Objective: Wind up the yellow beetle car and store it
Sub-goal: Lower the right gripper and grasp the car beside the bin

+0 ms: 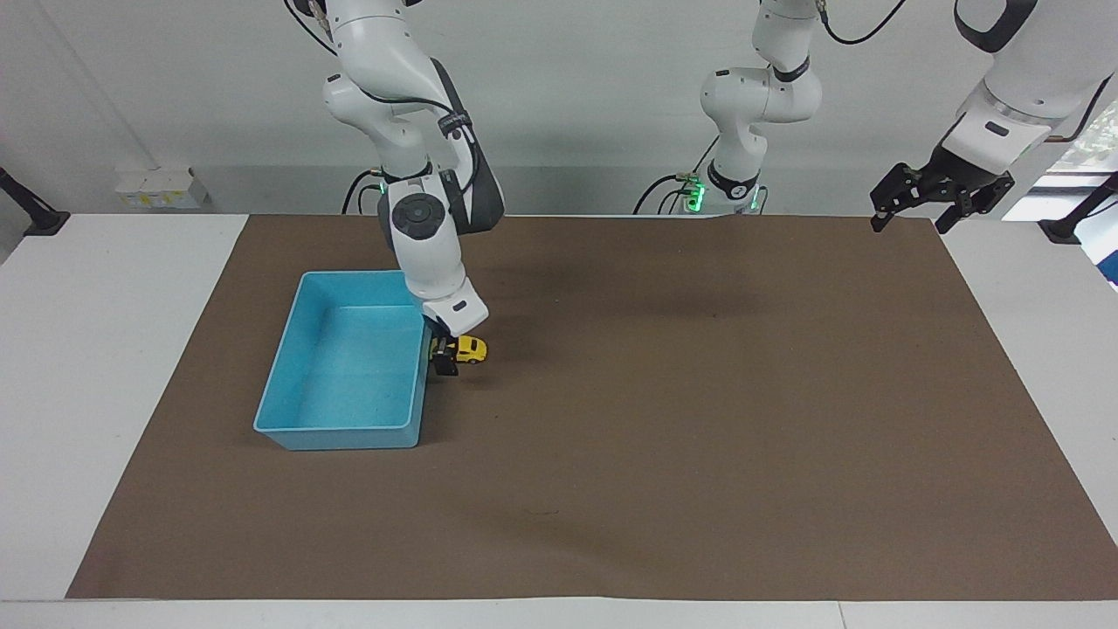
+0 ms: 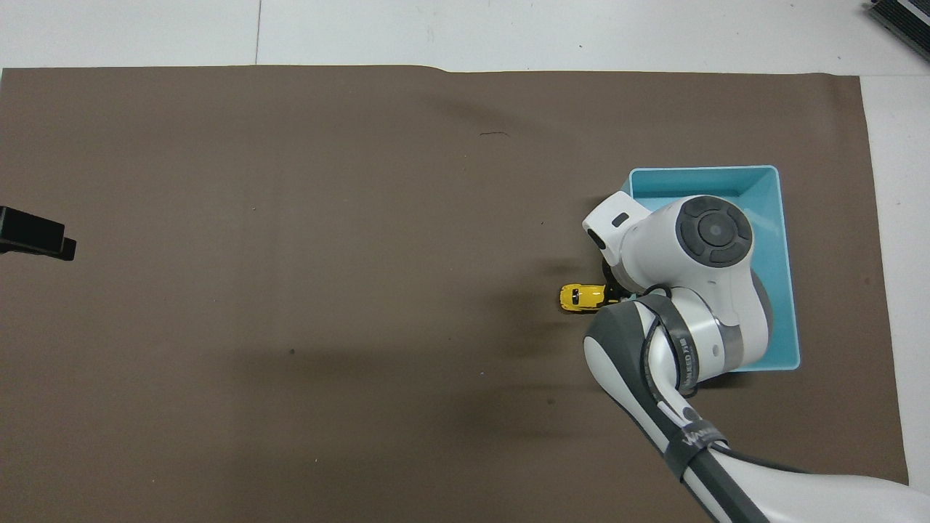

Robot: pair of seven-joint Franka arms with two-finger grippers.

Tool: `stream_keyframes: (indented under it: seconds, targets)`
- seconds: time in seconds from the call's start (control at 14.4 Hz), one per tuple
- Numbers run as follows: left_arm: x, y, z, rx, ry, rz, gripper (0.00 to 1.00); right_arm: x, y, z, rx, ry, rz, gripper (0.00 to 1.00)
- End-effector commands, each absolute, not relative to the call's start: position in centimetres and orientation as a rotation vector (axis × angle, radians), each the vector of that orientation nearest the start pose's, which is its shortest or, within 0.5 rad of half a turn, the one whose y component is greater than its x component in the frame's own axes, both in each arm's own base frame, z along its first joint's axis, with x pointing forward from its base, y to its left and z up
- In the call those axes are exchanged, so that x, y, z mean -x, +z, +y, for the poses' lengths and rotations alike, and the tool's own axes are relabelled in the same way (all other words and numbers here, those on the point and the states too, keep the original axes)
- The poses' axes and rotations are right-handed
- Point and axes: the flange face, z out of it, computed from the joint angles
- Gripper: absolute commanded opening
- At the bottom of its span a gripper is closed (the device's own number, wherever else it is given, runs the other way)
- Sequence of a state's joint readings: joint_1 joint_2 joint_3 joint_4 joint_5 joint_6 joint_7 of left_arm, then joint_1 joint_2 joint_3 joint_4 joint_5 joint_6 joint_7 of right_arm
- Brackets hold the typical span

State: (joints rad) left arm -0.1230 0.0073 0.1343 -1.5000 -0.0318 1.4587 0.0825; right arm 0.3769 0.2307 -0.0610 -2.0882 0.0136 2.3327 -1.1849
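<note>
The yellow beetle car (image 1: 472,349) stands on the brown mat right beside the blue bin's (image 1: 349,434) long wall, on the side toward the left arm's end of the table. My right gripper (image 1: 445,358) is down at the car's bin-side end and covers part of it. In the overhead view the car (image 2: 580,297) pokes out from under the right arm, which hides the gripper there. The bin (image 2: 789,290) is empty. My left gripper (image 1: 908,220) is open and waits raised over the mat's corner near its own base; it shows in the overhead view (image 2: 36,241) too.
The brown mat (image 1: 699,419) covers most of the white table. The right arm's wrist and forearm hang over the bin's near half in the overhead view.
</note>
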Motion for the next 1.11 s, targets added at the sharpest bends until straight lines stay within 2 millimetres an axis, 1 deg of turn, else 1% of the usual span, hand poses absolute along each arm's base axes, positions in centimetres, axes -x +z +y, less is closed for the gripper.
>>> stream_keyframes:
  seconds: [0.0,0.21,0.28,0.42,0.49,0.56,0.63,0.69,0.76,0.83,1.04]
  targets:
    - [-53.9,64.6,0.5,3.170,0.080,0.135,1.00,-54.4,31.2,18.3,2.301,-0.031,-2.143,1.00]
    - [-53.9,64.6,0.6,3.170,0.080,0.133,1.00,-53.3,30.4,17.9,2.288,0.000,-2.144,1.00]
    - [-53.9,64.6,0.6,3.168,0.080,0.133,1.00,-53.1,30.5,17.8,2.284,0.002,-2.147,0.96]
    - [-53.9,64.6,0.5,3.170,0.080,0.135,1.00,-52.9,30.2,17.7,2.280,0.014,-2.148,0.80]
    - [-53.9,64.6,0.6,3.170,0.080,0.133,1.00,-52.9,30.2,17.7,2.270,0.017,-2.160,0.58]
    - [-53.9,64.6,0.6,3.170,0.080,0.133,1.00,-52.8,30.1,17.7,2.267,0.030,-2.158,0.25]
    - [-53.9,64.6,0.6,3.168,0.080,0.133,1.00,-52.7,30.1,17.7,2.265,0.037,-2.158,0.09]
    - [-53.9,64.6,0.5,3.170,0.080,0.135,1.00,-52.8,30.2,17.7,2.262,0.041,-2.168,0.00]
    - [-53.9,64.6,0.6,3.168,0.080,0.133,1.00,-52.8,30.2,17.9,2.258,0.046,-2.172,0.00]
    - [-53.9,64.6,0.6,3.168,0.080,0.133,1.00,-52.7,30.5,19.0,2.246,0.042,-2.187,0.00]
    - [-53.9,64.6,0.5,3.170,0.080,0.135,1.00,-53.6,32.6,20.5,2.252,0.039,-2.180,0.00]
